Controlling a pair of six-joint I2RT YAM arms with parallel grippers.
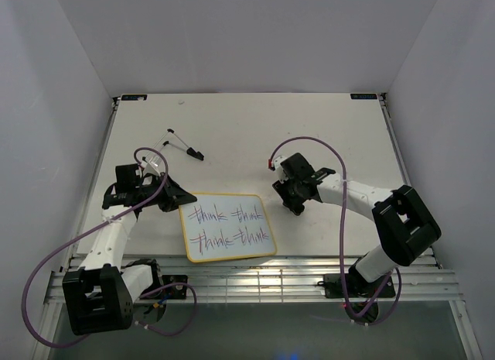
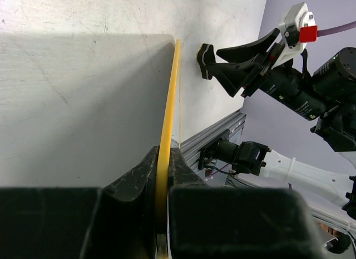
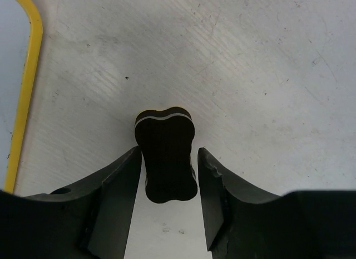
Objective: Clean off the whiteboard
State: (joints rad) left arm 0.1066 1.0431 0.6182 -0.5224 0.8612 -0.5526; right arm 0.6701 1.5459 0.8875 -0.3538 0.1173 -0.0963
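The table is showing a pale, scuffed white top, and plain white walls are closing it in on the left, the right and at the top of the overhead view. A ribbed metal rail is running along the table's lower edge, and purple cables are looping from both arms.

The whiteboard is being held up off the table in the lower middle of the overhead view, slightly turned, and is carrying two lines of red-purple handwriting inside its yellow frame. The left gripper is reaching in from the left and clamping the board's yellow edge, its fingers drawn in tight with the frame running between them.

To the right of the board, apart from it, the right gripper is pointing down at the bare table. Its fingers are partly open around a small black eraser with a pale stripe and are closing on it, not yet gripping it.

Toward the upper left of the table, a thin dark-tipped pen is lying well away from the board.
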